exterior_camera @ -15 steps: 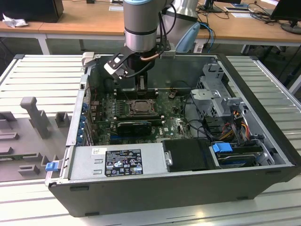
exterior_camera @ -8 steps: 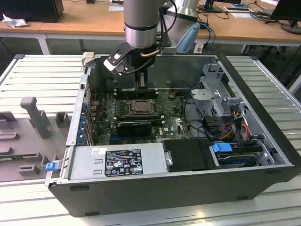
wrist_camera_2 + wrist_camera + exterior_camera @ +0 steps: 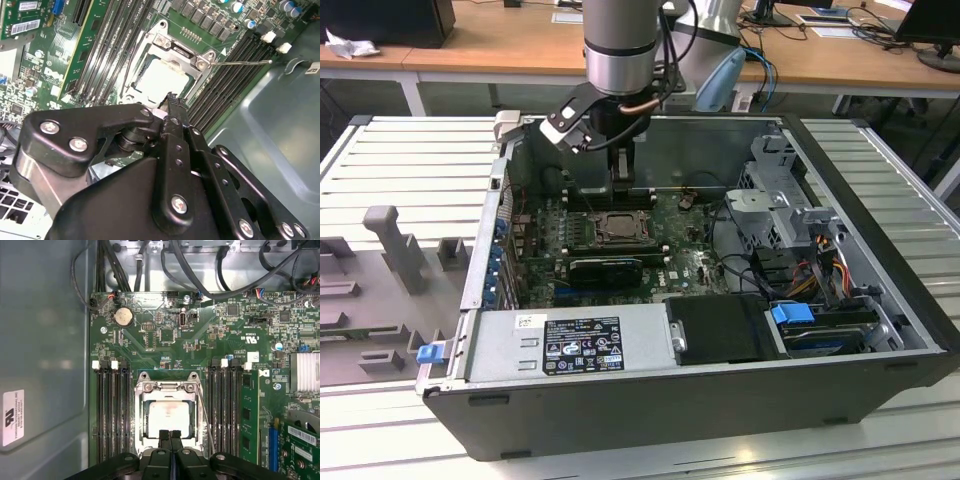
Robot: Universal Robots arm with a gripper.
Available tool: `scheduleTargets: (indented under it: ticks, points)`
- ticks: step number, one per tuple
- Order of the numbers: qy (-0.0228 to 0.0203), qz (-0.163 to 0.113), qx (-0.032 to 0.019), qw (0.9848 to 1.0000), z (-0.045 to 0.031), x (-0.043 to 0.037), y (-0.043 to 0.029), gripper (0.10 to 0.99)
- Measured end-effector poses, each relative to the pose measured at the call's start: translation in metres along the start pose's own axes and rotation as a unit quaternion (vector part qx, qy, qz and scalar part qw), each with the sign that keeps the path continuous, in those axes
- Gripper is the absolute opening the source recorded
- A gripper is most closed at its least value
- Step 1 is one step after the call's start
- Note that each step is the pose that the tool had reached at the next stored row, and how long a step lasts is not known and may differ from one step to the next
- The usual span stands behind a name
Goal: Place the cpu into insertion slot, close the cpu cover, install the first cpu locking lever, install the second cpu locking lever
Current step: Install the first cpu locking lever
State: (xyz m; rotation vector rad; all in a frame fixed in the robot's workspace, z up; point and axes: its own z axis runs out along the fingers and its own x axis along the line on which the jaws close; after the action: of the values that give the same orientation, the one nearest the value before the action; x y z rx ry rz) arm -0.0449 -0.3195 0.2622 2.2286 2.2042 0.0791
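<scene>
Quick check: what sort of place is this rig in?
Probably a lab or workshop in an office space: an open PC case sits on a ribbed metal bench, with wooden desks holding monitors behind it.

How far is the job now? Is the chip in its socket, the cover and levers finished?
Done: the silvery square cpu lies in the dark-framed insertion slot, and the thin metal cpu cover looks lowered over it. In hand: the black pincer, shut, hovers above the socket. Left: one thin wire lever stands splayed out from the socket, apparently unlatched; I cannot tell about the other.
</scene>
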Motion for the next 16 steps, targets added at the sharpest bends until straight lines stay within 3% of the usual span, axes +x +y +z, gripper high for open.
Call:
scheduleTargets:
  ticks: [8,16]
  points:
    - [0.0000,0.000,0.0000,1.0000,-0.0111,0.0004,0.0004,0.106]
    - [0.0001,0.000,0.0000,1.0000,-0.0306,0.0010,0.0012,0.106]
